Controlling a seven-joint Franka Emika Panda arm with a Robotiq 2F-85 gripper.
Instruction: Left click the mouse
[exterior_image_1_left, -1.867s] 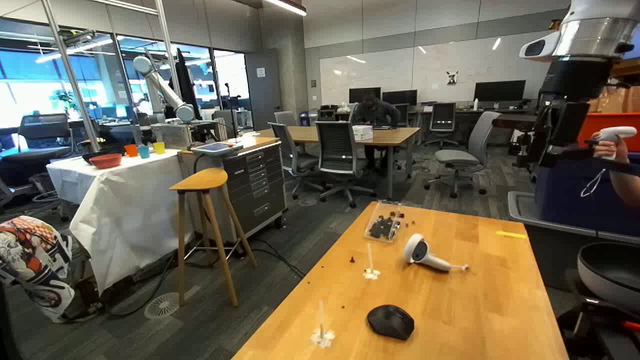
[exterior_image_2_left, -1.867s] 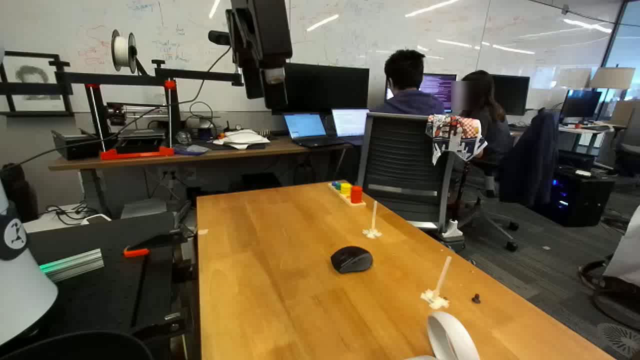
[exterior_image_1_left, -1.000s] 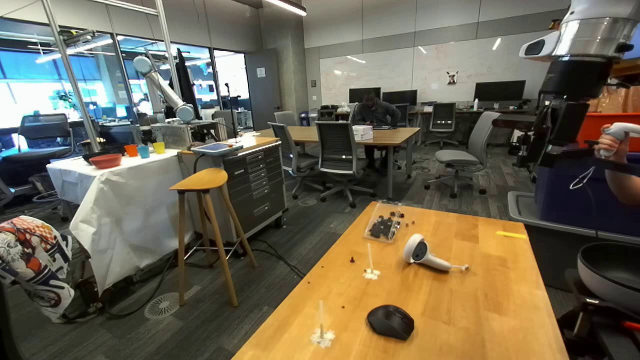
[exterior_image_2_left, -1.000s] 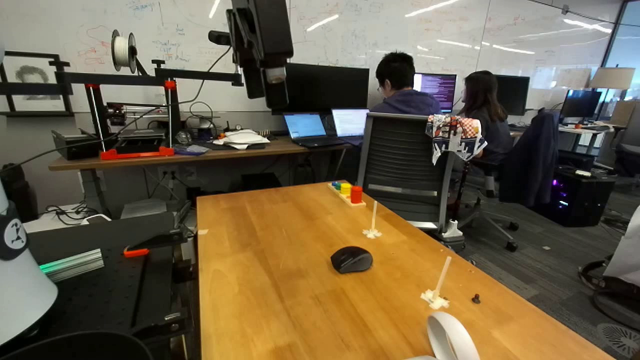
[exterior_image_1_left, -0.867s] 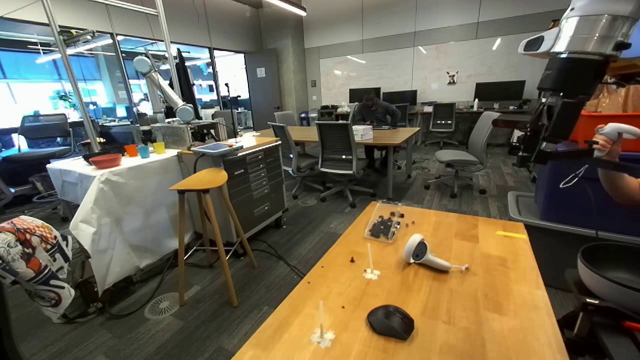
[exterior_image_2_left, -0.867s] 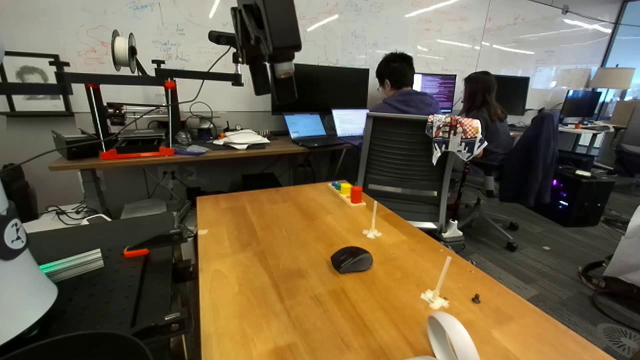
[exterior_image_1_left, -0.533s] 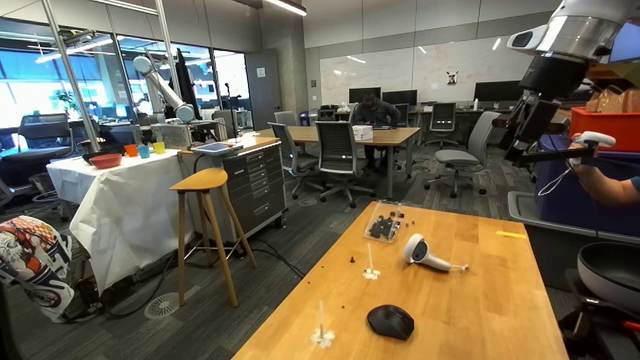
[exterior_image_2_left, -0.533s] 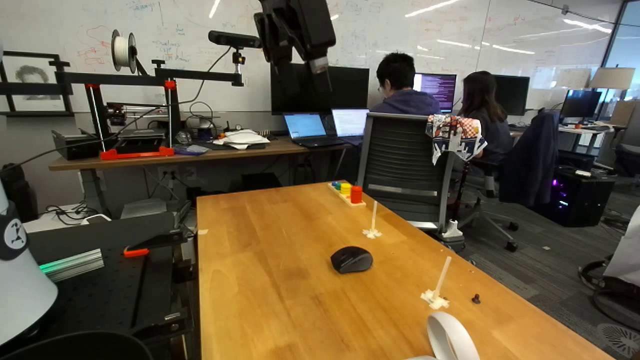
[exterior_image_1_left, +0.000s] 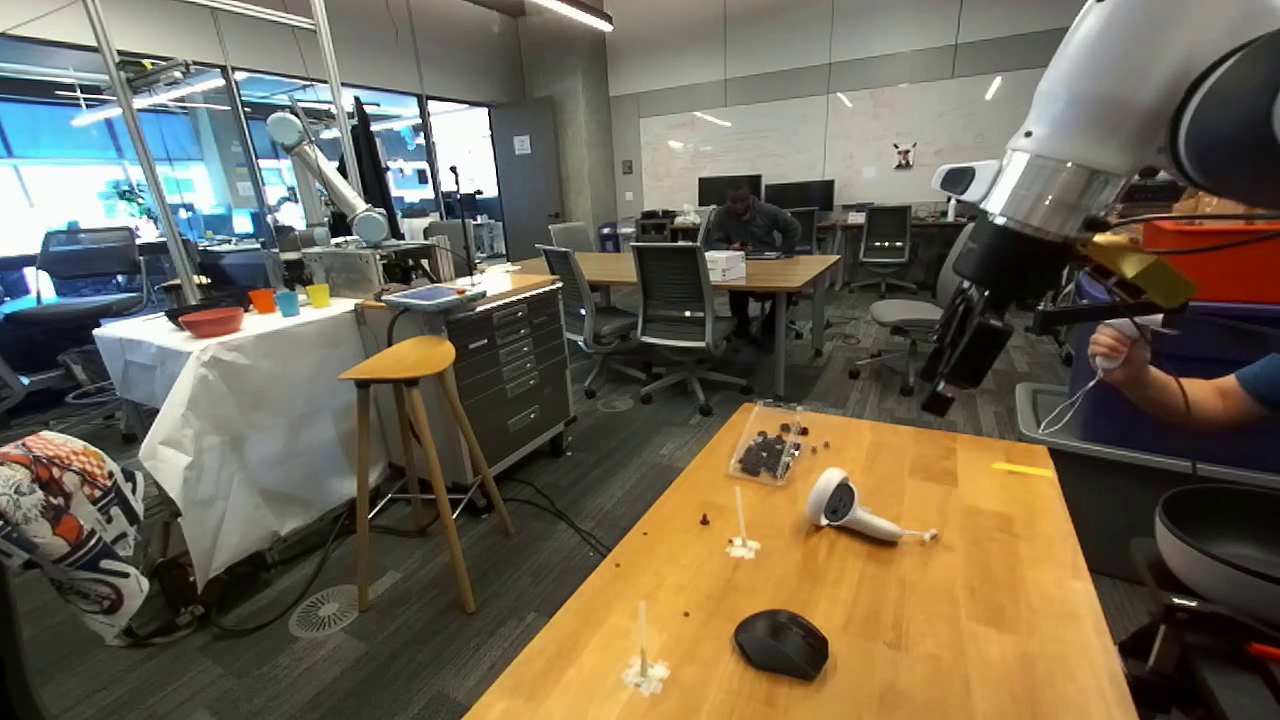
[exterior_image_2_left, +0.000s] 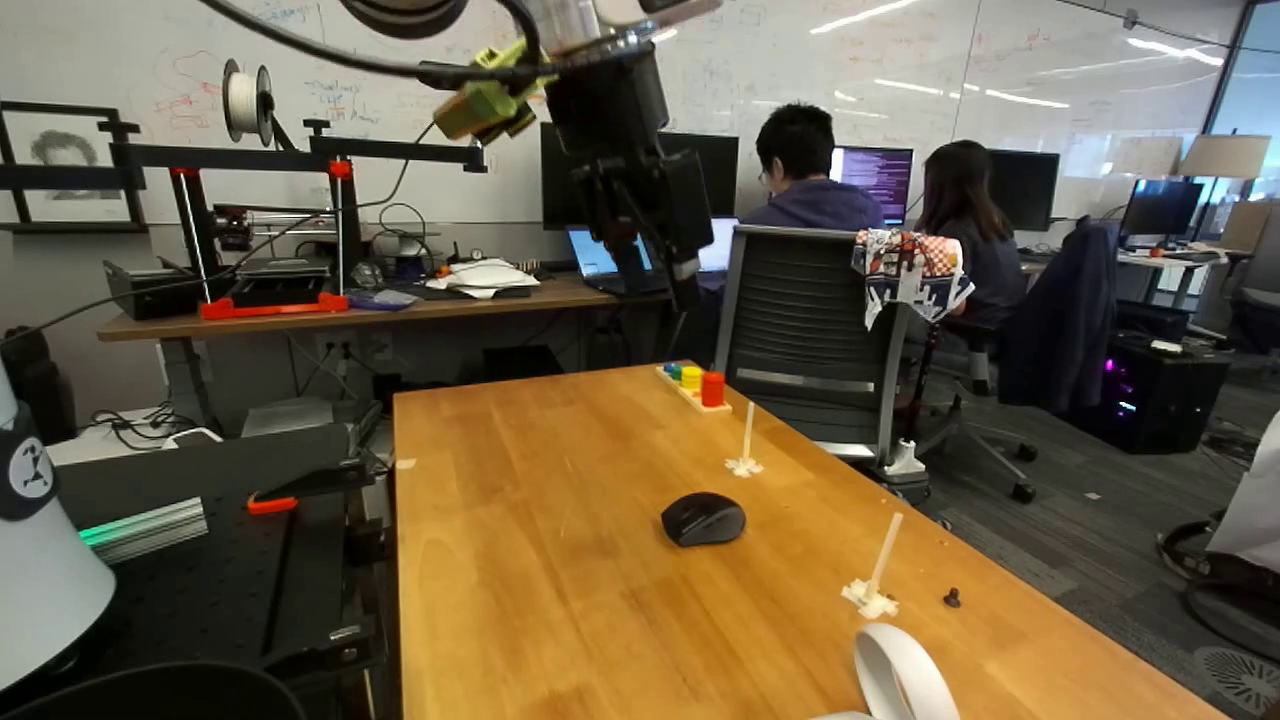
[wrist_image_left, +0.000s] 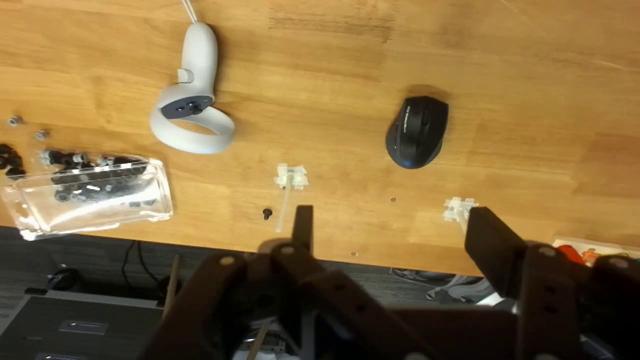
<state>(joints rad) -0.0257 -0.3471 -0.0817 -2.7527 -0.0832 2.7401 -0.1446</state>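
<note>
The black mouse lies on the wooden table in both exterior views. In the wrist view the mouse shows whole, above the fingertips in the picture, with a small blue glint at its lower end. My gripper is open, its two dark fingers wide apart with nothing between them. In an exterior view the gripper hangs tilted in the air, high above the table and well apart from the mouse. It also shows dark against the monitor and laptops.
A white-and-grey controller lies on the table. A clear box holds several small dark pieces. Two thin upright sticks are taped down near the mouse. A coloured block toy stands at the table's edge. A person's hand holds another controller.
The arm has swung and come down: the gripper moves left and lower in an exterior view, and now tilts. The person's hand has also moved left. The mouse has not moved.
</note>
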